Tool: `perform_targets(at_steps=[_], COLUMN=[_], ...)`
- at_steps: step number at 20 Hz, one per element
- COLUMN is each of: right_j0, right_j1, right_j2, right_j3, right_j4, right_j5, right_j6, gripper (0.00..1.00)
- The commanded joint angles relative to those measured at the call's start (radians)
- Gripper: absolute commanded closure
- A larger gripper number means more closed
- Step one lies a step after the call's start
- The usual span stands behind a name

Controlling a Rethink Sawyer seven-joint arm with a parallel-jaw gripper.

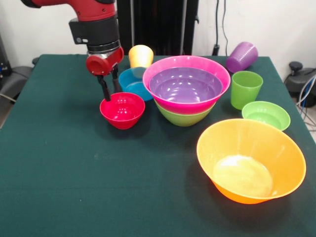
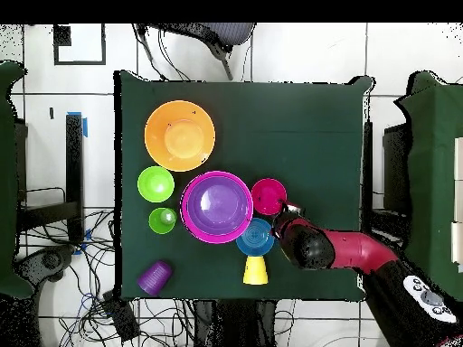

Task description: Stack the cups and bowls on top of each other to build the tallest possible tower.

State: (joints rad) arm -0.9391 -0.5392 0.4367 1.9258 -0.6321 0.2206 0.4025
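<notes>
Slippage worries us — end effector [image 1: 109, 85] fingers straddle the red bowl [image 1: 122, 109]'s far rim, apart, and its glossy wall could squirt free.

Arm [image 2: 348, 249] by red bowl [image 2: 268, 195], blue bowl [image 2: 255, 237].

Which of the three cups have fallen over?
The translucent purple plastic cup lies tipped on its side at the table's back corner. The green cup stands, and the yellow-orange cup lies on its side too.
</notes>
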Motion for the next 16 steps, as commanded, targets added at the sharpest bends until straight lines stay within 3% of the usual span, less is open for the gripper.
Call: perform_targets(at_steps=[1, 16], right_j0=[0.060, 0.086], right_j1=[0.055, 0.079], right_j2=[-0.050, -0.085], right_j3=[-0.090, -0.108], right_j4=[-0.077, -0.073], right_j5=[0.083, 0.122], right_j6=[0.096, 0.058], gripper=[0.00, 0.00])
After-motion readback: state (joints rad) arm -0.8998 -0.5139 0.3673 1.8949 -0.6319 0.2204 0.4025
